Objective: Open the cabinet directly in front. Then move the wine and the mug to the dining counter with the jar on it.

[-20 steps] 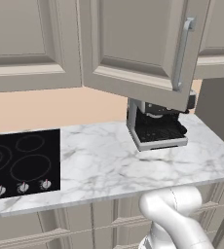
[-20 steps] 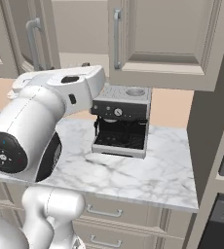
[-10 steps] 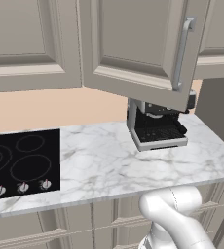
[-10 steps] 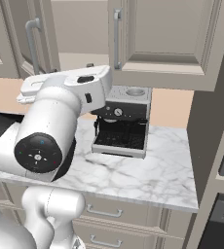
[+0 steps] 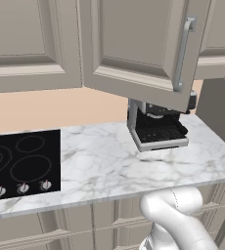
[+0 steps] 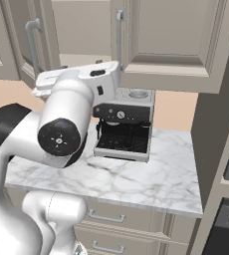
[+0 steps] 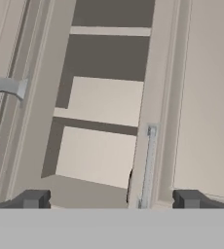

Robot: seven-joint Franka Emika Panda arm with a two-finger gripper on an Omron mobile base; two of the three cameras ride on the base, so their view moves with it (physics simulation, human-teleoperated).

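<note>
Fingers (image 7: 35,198) spread wide, gripping nothing, with the cabinet (image 7: 104,102) straight ahead between them (one door swung open, other shut). Two silver handles (image 7: 148,165), one coffee machine (image 6: 124,124) below.

beige-grey cabinet (image 5: 134,49) (silver handle), grey-veined white counter (image 5: 104,166)

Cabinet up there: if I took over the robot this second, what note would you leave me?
Claw: open, empty, facing the cabinet.
Done: left door stands open, shelves visible.
Right door shut; a dark sliver at its edge may be the wine, cannot tell.
Left: open that door, then carry wine and mug to the dining counter.
</note>
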